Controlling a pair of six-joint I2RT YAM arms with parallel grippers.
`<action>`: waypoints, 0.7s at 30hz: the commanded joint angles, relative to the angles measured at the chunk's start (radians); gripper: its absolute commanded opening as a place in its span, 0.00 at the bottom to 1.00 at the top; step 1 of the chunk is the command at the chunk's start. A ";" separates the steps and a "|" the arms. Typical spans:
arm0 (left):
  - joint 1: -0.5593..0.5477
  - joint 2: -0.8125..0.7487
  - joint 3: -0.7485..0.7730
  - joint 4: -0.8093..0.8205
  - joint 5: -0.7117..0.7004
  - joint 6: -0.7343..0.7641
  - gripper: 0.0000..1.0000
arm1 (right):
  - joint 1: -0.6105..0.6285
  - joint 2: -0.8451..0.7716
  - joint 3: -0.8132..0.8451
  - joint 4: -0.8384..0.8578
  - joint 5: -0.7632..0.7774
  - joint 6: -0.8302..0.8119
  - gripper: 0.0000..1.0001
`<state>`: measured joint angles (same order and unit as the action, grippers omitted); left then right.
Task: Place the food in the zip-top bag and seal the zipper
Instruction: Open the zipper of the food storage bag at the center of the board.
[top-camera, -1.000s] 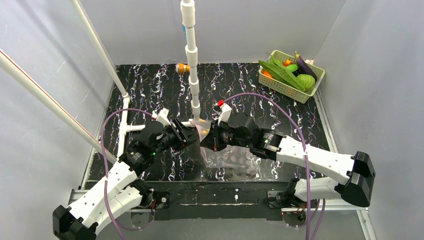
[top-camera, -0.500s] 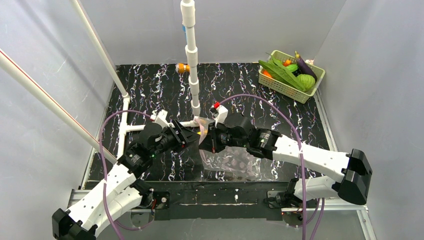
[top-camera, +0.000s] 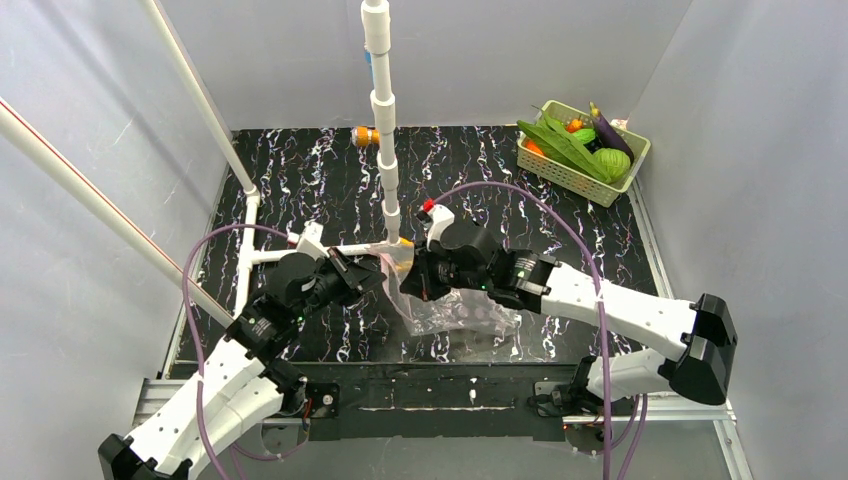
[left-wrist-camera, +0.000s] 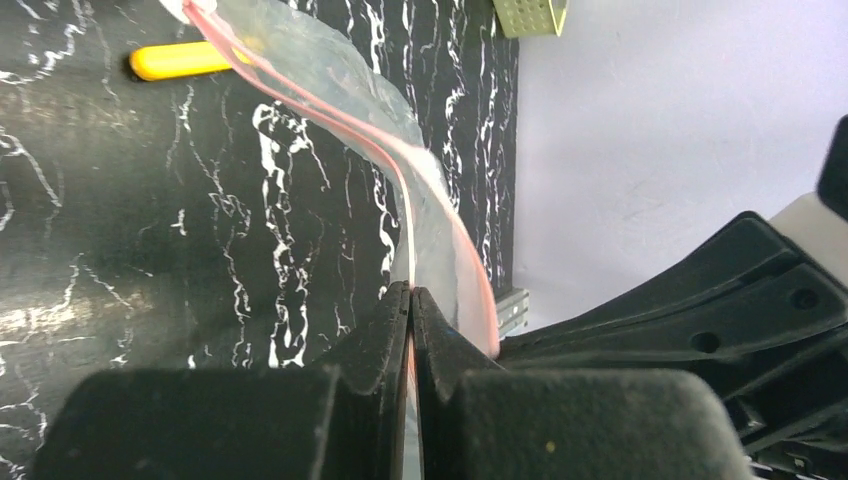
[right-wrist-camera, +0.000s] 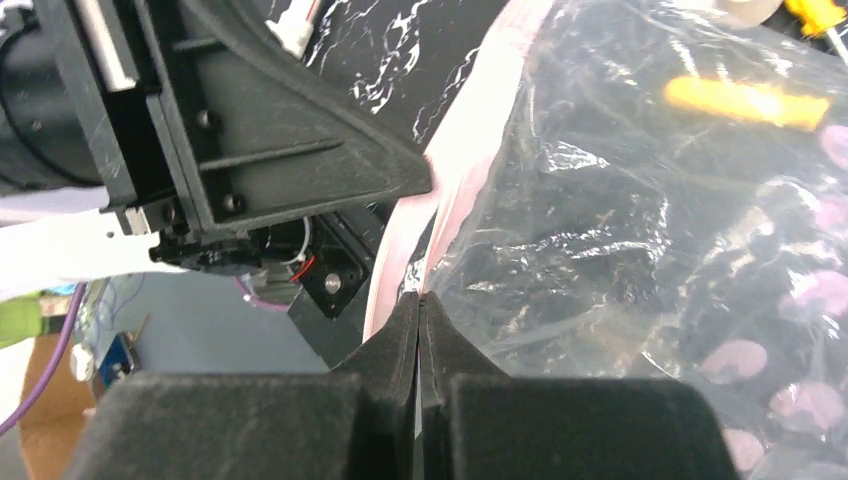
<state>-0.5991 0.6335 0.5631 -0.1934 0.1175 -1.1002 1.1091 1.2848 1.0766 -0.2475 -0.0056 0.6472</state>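
The clear zip-top bag (top-camera: 462, 314) with mauve dots hangs between my two grippers over the middle of the table. My left gripper (top-camera: 372, 270) is shut on its pink zipper strip (left-wrist-camera: 372, 150), as the left wrist view shows (left-wrist-camera: 411, 292). My right gripper (top-camera: 407, 284) is shut on the bag's mouth edge just beside the pink strip (right-wrist-camera: 470, 160), as the right wrist view shows (right-wrist-camera: 420, 298). The two grippers are close together. The food (top-camera: 590, 148) lies in the pale green basket (top-camera: 560, 172) at the far right. I see no food in the bag.
A yellow-handled screwdriver (left-wrist-camera: 180, 62) lies on the black marbled table behind the bag, seen through the plastic in the right wrist view (right-wrist-camera: 745, 100). A white pipe post (top-camera: 384, 150) stands just behind the grippers, with pipes at the left (top-camera: 250, 235). A small orange item (top-camera: 365, 136) lies at the back.
The left gripper has closed on the bag's mouth edge, the right one still holding it. The bag still hangs between them.
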 joint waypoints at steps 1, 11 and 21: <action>-0.001 -0.042 -0.017 -0.083 -0.084 0.023 0.00 | 0.022 0.053 0.137 -0.132 0.156 -0.039 0.01; -0.001 -0.019 0.046 -0.152 -0.059 -0.007 0.00 | 0.154 0.322 0.474 -0.462 0.476 -0.136 0.32; -0.001 -0.095 0.003 -0.165 -0.076 -0.038 0.00 | 0.209 0.421 0.595 -0.547 0.588 -0.188 0.48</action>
<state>-0.5989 0.5573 0.5674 -0.3369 0.0597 -1.1271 1.3060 1.7309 1.6272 -0.7600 0.5139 0.4880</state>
